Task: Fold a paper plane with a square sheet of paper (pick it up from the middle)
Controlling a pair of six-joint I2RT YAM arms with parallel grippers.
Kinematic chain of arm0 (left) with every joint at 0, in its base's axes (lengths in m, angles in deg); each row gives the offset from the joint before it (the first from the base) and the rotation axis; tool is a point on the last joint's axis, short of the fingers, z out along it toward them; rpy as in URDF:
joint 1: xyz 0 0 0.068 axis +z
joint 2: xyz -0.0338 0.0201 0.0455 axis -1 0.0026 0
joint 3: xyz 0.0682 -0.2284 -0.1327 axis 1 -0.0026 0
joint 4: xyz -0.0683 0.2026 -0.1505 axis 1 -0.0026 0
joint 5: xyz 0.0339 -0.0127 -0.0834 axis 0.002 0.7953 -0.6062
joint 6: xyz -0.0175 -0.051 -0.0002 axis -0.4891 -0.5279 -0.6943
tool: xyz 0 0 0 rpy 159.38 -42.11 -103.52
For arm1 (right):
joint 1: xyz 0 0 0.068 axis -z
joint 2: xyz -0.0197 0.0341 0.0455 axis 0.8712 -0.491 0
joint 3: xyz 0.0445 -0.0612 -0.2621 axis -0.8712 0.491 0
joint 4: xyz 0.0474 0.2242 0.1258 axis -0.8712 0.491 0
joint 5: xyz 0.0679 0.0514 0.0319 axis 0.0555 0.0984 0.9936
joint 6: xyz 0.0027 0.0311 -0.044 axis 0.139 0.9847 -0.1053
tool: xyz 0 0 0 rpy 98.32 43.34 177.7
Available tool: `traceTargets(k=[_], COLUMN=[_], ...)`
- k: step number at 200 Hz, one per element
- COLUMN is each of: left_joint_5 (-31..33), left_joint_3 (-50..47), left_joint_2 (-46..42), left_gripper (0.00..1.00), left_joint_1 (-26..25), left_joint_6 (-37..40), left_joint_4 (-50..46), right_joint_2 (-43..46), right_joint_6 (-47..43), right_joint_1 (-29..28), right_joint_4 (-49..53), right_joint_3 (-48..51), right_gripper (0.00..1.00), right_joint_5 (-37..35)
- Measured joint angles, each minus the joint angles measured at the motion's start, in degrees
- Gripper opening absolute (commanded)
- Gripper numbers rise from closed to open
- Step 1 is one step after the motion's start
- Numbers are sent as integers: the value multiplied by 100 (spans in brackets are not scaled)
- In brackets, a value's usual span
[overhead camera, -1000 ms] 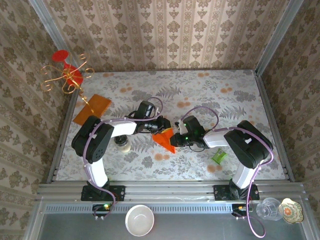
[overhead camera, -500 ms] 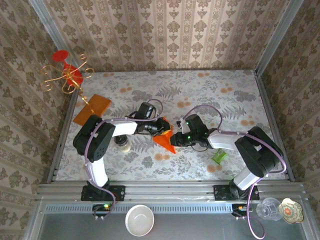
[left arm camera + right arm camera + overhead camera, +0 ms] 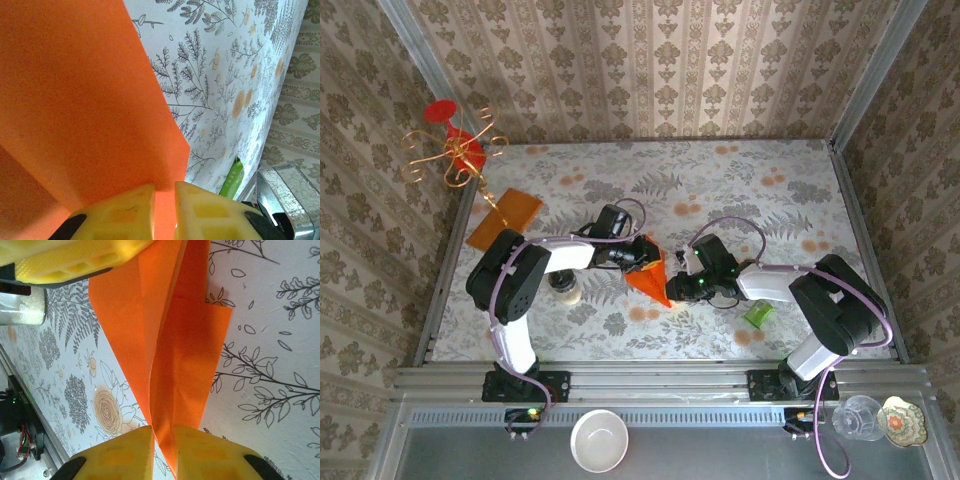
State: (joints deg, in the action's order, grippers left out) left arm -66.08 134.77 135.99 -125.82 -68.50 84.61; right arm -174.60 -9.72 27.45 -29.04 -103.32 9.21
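Creased into layered flaps but judged well short of finished, the paper is clamped at the middle of the table by the left end effector at its 12 o'clock and the right end effector at 4 o'clock.

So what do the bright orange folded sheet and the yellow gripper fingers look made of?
The bright orange folded sheet looks like thin matte paper: it holds sharp creases and flat layered flaps. The yellow gripper fingers look like moulded plastic or rubber, dull-finished, with recessed square pockets; which one is unclear.
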Motion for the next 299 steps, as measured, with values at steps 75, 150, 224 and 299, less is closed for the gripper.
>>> traceTargets(k=[75, 150, 224, 299], left_joint_5=[0, 0, -2, 4], left_joint_3=[9, 66, 184, 284], left_joint_2=[55, 131, 238, 472], left_gripper=[20, 20, 19, 19], left_joint_1=[0, -2, -7, -7], left_joint_6=[22, 44, 85, 157], left_joint_4=[-111, -170, -192, -367], right_joint_2=[-238, -306, -310, -28], right_joint_6=[0, 4, 37, 177], right_joint_1=[-2, -2, 0, 7], right_joint_4=[-7, -28, -70, 9], right_joint_3=[0, 0, 22, 116], right_gripper=[15, 13, 13, 26], right_joint_5=[31, 42, 17, -157])
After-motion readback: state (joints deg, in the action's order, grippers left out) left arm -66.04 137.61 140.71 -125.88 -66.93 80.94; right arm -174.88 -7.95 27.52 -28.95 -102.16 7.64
